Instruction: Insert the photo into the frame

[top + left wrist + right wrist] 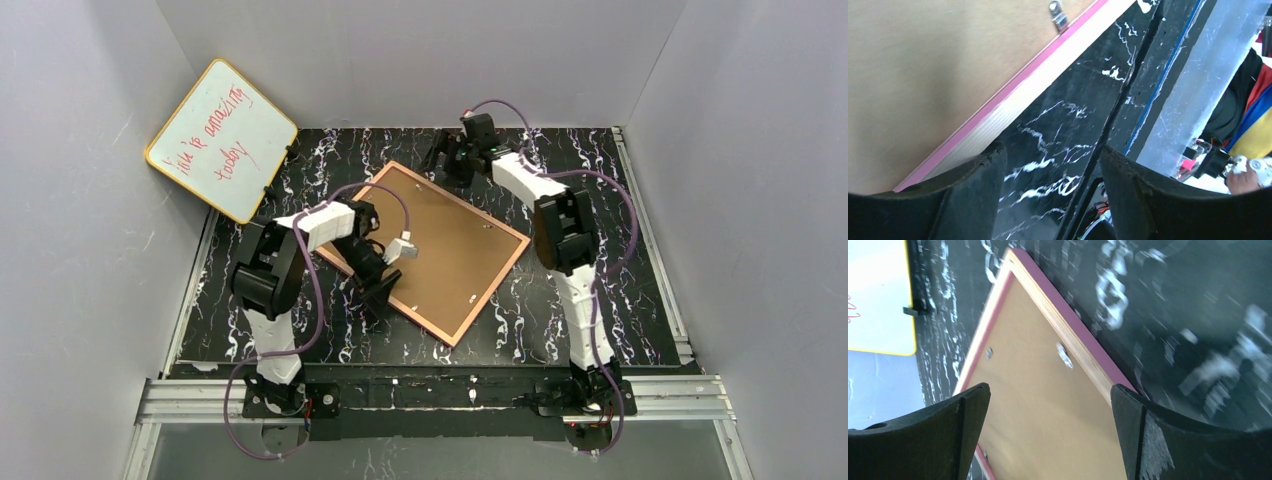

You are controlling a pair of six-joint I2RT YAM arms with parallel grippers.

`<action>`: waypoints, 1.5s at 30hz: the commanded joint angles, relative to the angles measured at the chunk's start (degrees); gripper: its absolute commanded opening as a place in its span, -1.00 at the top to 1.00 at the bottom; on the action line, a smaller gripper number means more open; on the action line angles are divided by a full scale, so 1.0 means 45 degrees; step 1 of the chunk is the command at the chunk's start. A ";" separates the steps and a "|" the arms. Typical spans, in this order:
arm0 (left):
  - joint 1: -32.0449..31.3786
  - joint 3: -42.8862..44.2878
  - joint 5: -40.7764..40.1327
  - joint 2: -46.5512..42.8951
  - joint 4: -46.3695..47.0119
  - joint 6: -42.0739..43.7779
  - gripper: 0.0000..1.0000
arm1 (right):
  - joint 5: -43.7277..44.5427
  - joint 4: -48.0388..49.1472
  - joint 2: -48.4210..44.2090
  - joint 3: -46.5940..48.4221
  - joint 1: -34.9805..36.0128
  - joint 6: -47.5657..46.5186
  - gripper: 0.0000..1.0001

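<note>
Frame (488,292) lies face-down mid table (560,320), backing board (450,250) on; left gripper (1053,155) released at its near edge, right gripper (1048,390) gaping over the far corner; probably closing up, clips (1058,16) need turning next

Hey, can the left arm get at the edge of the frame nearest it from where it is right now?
Probably yes. The left gripper hangs open right beside the frame, at its pink edge. Only bare table shows between its fingers, and nothing is in the way.
</note>
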 commanded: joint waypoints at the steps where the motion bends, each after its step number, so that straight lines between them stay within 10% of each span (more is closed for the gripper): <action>1: 0.1383 0.1953 -0.0308 -0.0859 -0.2085 0.2228 -0.36 | 0.1328 -0.0823 -0.3568 -0.2369 -0.1049 -0.0422 -0.97; 12: 0.5336 0.8110 -0.3064 0.2552 0.0679 -0.1320 -0.25 | 0.2741 -0.0467 -1.1363 -1.2059 -0.1736 0.0434 -0.97; 22: 0.5379 0.7623 -0.4651 0.4288 0.3038 -0.2348 0.01 | 0.1174 0.0403 -1.4442 -1.7105 -0.1712 0.1852 -0.97; 32: 0.5906 0.7023 -0.3129 0.4667 0.1865 -0.1599 0.19 | 0.0397 0.2117 -1.2792 -1.7419 -0.1801 0.1866 -0.97; 45: 0.5586 0.2720 0.0513 0.2844 -0.2130 0.2579 0.20 | -0.0668 0.1009 -0.8752 -1.2681 -0.3789 0.0249 -0.97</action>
